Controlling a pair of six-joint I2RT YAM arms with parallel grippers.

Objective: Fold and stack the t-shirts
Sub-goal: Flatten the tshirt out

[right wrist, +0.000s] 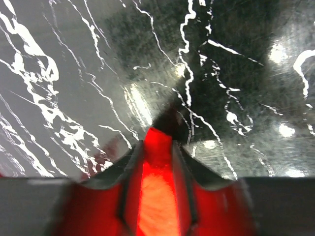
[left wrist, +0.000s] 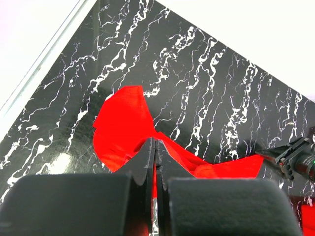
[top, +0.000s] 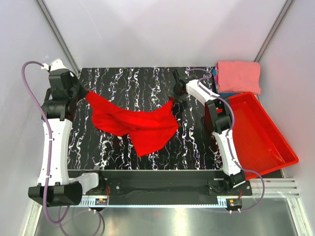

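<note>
Black, white-veined tabletop (top: 128,81) enclosed by pale walls (top: 162,29). A rigid red bin (top: 258,135) lies along the right edge, partly overhanging it, just beside the right arm. At the far right corner, beyond the bin, a folded salmon-pink t-shirt (top: 238,76) rests on top of folded blue t-shirts (top: 216,83), of which only a narrow edge shows. Nothing lies between the two hands except the cloth they share. The red t-shirt (top: 135,123) hangs stretched across the middle of the tabletop, raised at its left end and sloping down to its right, its lower part draped in loose folds on the surface. The left hand (top: 84,93) holds the shirt's left end near the far left corner. In the left wrist view its fingers are pressed together (left wrist: 155,142), with red cloth (left wrist: 123,123) pinched in the thin seam between them. The right hand (top: 173,102) holds the opposite end near the middle of the far edge. In the right wrist view its fingers stand slightly apart (right wrist: 157,135), with a bunched thickness of red cloth (right wrist: 157,196) filling the gap between them just above the tabletop. That view is blurred.
</note>
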